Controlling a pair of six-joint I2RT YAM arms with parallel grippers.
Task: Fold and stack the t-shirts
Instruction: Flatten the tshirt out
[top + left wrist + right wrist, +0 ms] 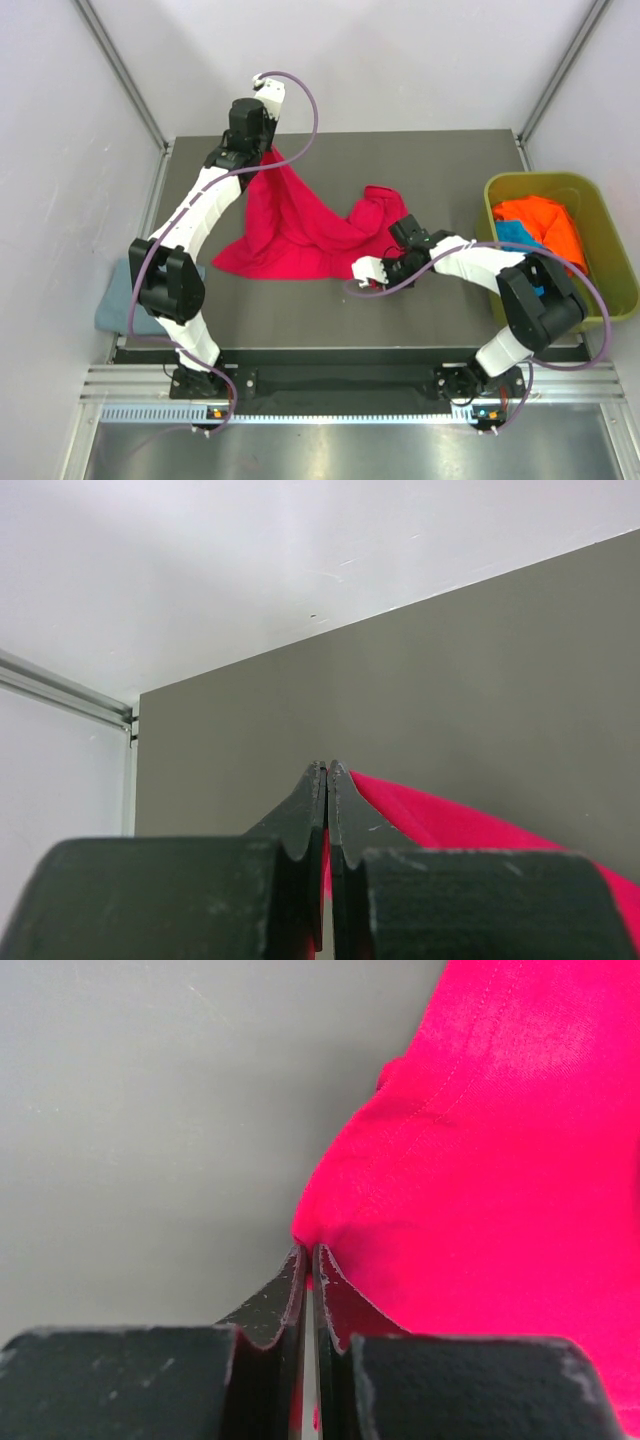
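The left gripper (328, 770) is pinched tight on a far corner of the crimson t-shirt (290, 225), holding it up at the back of the grey table (440, 165). The cloth drapes down from there and spreads across the table's middle. The right gripper (307, 1252) is clamped on the shirt's near edge. At right, the olive bin (535, 179) holds the orange t-shirt (545, 220) and the turquoise t-shirt (512, 234). The grey-blue t-shirt (112, 300) lies along the table's left edge.

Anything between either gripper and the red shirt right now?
Nothing visible. The left gripper is shut on the red t-shirt at its far end, and the right gripper is pinched on its near edge.
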